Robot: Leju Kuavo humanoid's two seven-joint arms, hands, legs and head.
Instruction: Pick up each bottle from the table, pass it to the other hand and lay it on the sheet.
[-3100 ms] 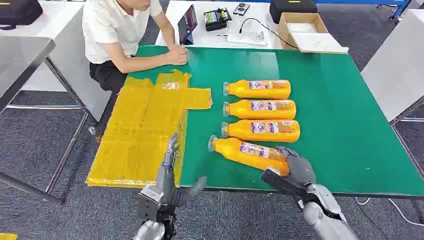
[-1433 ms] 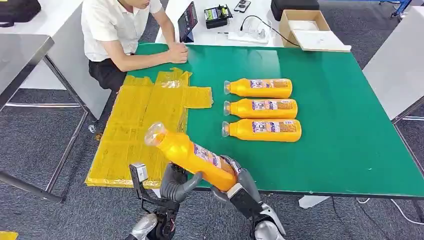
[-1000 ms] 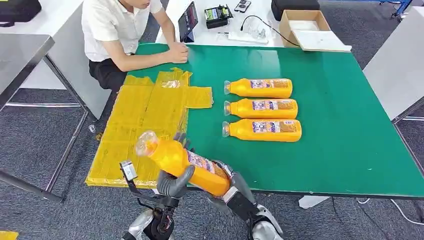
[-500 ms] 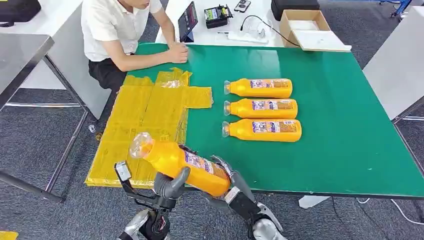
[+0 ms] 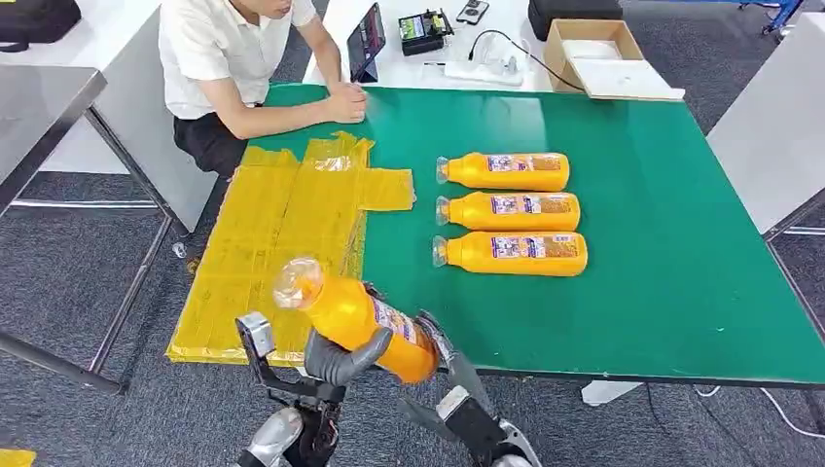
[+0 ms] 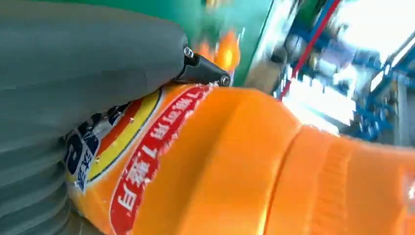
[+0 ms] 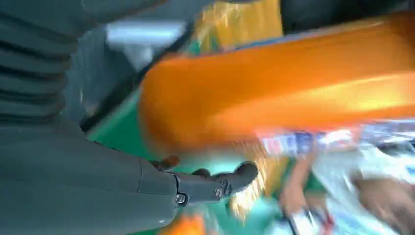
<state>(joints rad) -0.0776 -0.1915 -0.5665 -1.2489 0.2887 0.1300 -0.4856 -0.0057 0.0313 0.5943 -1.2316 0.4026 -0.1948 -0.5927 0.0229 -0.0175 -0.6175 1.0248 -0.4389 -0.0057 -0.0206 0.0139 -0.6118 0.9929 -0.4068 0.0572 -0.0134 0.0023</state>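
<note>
Person (image 5: 229, 58) – tablet (image 5: 365, 44) – cardboard box (image 5: 593, 53)

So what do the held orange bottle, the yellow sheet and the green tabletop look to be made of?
Held orange bottle: likely clear glossy plastic, see-through at the neck, with a printed film label. Yellow sheet: thin shiny plastic film, wrinkled and in overlapping pieces, by the look. Green tabletop: smooth, faintly reflective surface, possibly a mat or laminate; I can't tell which.

Four orange bottles are counted: three lying on the green counter (image 5: 662, 292), the far bottle (image 5: 503, 171), the middle bottle (image 5: 508, 210) and the near bottle (image 5: 510, 253), and one raised bottle (image 5: 352, 315) at the counter's near edge. One yellow sheet (image 5: 282, 233) is seen. One person (image 5: 233, 58) is seated. One cardboard box (image 5: 593, 58) is counted.
</note>
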